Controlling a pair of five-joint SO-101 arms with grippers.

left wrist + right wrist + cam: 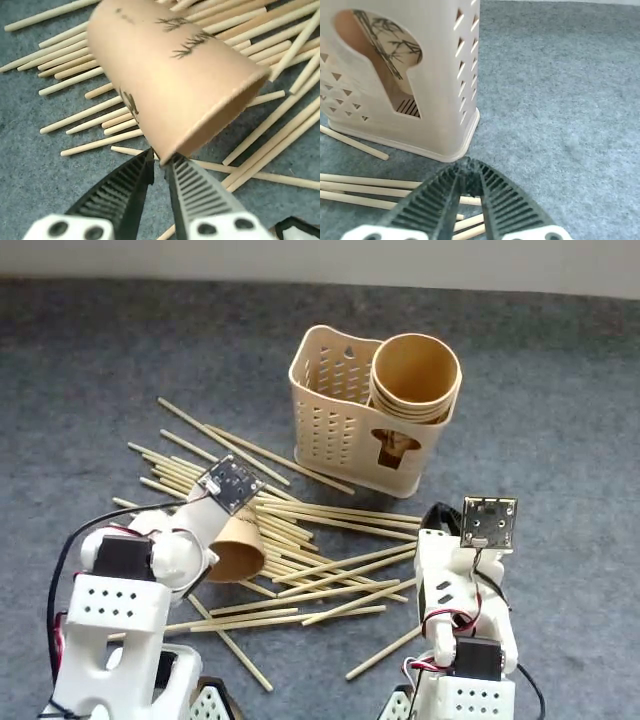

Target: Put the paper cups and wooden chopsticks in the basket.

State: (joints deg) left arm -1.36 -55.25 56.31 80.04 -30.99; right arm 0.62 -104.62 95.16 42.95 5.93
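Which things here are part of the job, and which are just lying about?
Job:
- paper cup, rim in the left arm's jaws
- stack of paper cups already in the basket
- wooden chopsticks, scattered

Not the job:
- grey mat under everything

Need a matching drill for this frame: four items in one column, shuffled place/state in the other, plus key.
1. stack of tan paper cups
2. single tan paper cup
3. pale wooden chopsticks
4. right gripper

A. shut, empty, close to a corner of the cream perforated plastic basket
B. rim pinched by the left gripper
C. standing in one compartment of the basket
D. scattered on the grey mat

Pairs: 1-C, 2-B, 3-D, 4-A
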